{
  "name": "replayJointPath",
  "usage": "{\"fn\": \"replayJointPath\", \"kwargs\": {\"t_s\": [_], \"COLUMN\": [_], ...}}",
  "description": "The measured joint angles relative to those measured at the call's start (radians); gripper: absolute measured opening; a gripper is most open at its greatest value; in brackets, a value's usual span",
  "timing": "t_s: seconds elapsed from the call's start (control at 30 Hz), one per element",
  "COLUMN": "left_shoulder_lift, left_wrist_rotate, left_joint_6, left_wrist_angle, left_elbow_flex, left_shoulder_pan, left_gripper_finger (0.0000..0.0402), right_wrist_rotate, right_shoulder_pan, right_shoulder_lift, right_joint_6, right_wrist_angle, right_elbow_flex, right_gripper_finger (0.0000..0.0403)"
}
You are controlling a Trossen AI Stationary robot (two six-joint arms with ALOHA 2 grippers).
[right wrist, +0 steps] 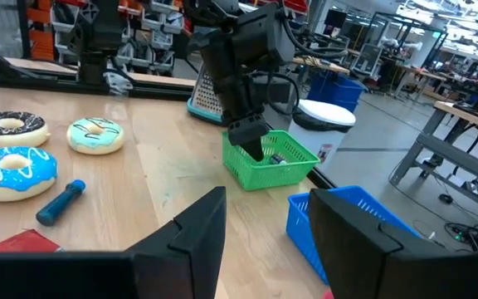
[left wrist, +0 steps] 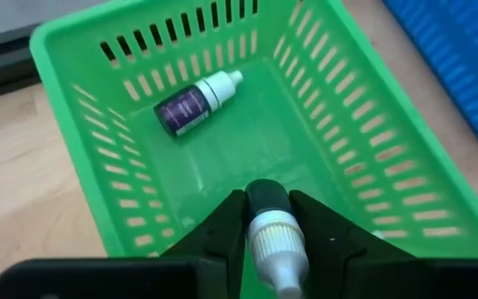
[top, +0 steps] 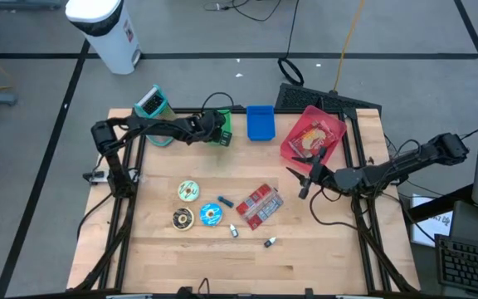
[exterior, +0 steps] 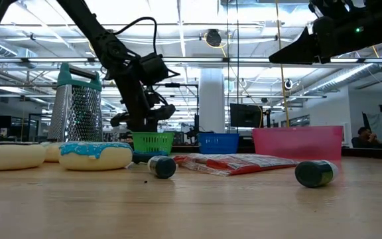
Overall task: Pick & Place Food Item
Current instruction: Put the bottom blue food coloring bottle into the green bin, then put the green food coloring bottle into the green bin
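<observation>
Left gripper (left wrist: 270, 223) sits over the green basket (left wrist: 372, 158), upper middle of the high view, fingers narrow, pinching a small dropper bottle (left wrist: 270, 228) with a dark body and a ribbed white cap. Bottle is inside the basket's rim; can't tell if it touches the floor. A second bottle (left wrist: 196, 101), purple label, white cap, lies on its side on the basket floor, nearer the slotted far wall.

Right gripper (right wrist: 264, 224) hangs above the table, right of centre in the high view, beside the pink tray (top: 315, 133); jaws part open, nothing between them.

Blue bin (top: 260, 122) is just right of the green basket. Donuts (top: 189, 191), a red packet (top: 260, 203) and a blue marker (top: 224, 200) lie mid-table.
</observation>
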Motion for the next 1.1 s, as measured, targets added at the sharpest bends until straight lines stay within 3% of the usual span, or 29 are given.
{"fn": "replayJointPath", "kwargs": {"t_s": [0.43,0.6,0.77,0.93,1.1], "left_shoulder_lift": [-0.042,-0.157,-0.3,-0.398,-0.43], "left_wrist_rotate": [0.007,0.013,-0.028,-0.127,-0.2], "left_joint_6": [0.09,0.109,0.214,0.327,0.377], "left_wrist_angle": [0.029,0.066,0.108,0.15,0.223], "left_elbow_flex": [0.005,0.007,0.01,0.009,0.01], "left_shoulder_pan": [0.036,0.008,-0.132,-0.349,-0.535], "left_gripper_finger": [0.0226,0.0246,0.0245,0.0246,0.0246], "right_wrist_rotate": [-0.003,-0.189,-0.409,-0.425,-0.475], "right_shoulder_pan": [0.066,0.106,0.15,0.229,0.277], "right_shoulder_lift": [0.0,0.007,0.112,0.327,0.556], "right_joint_6": [-0.001,0.012,0.081,0.144,0.157], "right_wrist_angle": [0.004,0.058,0.165,0.259,0.261], "right_elbow_flex": [0.0,0.0,0.0,0.013,0.113], "right_gripper_finger": [0.016,0.016,0.016,0.016,0.016]}}
